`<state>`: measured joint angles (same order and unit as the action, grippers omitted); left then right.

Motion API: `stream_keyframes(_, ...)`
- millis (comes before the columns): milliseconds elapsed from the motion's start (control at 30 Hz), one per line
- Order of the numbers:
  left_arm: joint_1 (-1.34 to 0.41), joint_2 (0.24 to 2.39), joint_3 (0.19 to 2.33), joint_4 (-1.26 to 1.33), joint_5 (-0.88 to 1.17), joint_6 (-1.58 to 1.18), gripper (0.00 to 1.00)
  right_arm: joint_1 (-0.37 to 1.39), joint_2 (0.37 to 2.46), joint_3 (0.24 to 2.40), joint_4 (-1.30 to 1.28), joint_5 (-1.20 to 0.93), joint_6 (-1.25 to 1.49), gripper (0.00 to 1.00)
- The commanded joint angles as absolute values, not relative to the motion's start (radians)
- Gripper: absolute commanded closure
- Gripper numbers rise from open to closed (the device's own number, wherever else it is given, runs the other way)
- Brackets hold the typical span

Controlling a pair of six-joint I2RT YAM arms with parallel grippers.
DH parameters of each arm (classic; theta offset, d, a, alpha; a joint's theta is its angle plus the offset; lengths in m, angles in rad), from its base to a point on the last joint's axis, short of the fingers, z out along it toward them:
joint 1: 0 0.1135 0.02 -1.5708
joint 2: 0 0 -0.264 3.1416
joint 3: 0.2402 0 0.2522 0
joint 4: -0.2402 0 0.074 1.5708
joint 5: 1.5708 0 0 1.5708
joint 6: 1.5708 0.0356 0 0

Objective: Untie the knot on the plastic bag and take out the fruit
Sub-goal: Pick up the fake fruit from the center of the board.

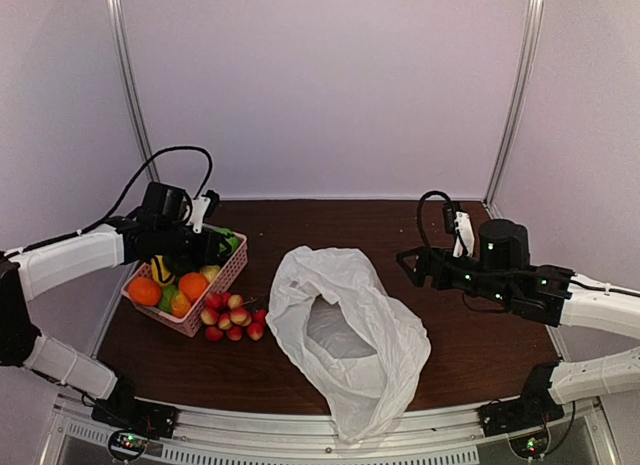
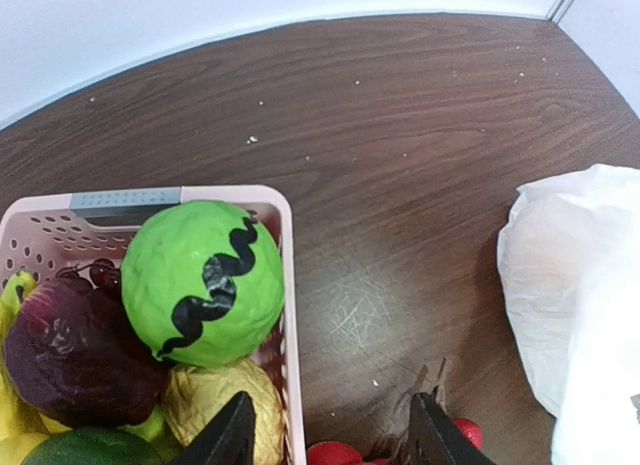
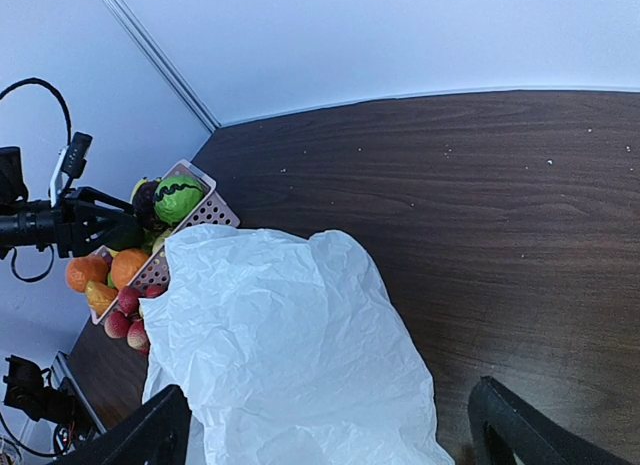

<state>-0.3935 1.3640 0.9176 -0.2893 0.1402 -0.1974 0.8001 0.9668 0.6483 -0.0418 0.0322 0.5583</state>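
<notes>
- Since the left gripper (image 2: 332,435) hangs over the pink basket (image 1: 228,275) by the left edge of the table (image 1: 480,335) with its fingers parted and nothing between them, I'd judge that dropping fruit off is the step in hand. To do it well, the arm should lift straight up clear of the rim before swinging toward the bag, so it doesn't knock the heaped fruit out.
- The basket is rectangular, perforated pink plastic, piled high. A bumpy green ball (image 2: 205,280) with a wavy black stripe sits on top, next to a dark maroon lump (image 2: 75,345) and a dimpled yellow fruit (image 2: 215,405). Smooth oranges (image 1: 145,291) sit at its near end.
- A cluster of small red-and-yellow fruits (image 1: 232,320) lies on the table just beside the basket's near-right side.
- The plastic bag (image 1: 350,325) lies in the middle of the table and reaches to the near edge. It is thin, white, crumpled and faintly see-through, with its mouth gaping upward. I can't pick out the knot anywhere, so it looks undone to me. The bag sags rather flat, and I can't tell whether any fruit is left inside.
- The right gripper (image 1: 410,267) hovers toward the right edge, just beside the bag, with its fingers spread wide and empty. For the next reach I'd have it pinch one lip of the bag and hold the mouth up, since film that flimsy folds shut easily.
- The table itself is smooth, dark wood-grain.
</notes>
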Motion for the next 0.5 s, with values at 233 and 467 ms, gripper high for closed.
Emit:
stream_keyframes(233, -0.583, 1.264, 0.913, -0.417, 0.187, -0.249, 0.52, 0.795, 0.976, 0.661, -0.017, 0.032, 0.575, 0.03)
stream_keyframes(467, -0.650, 1.431, 0.973, -0.479, 0.128, -0.189, 0.55, 0.795, 0.947, 0.654, -0.041, 0.047, 0.572, 0.03)
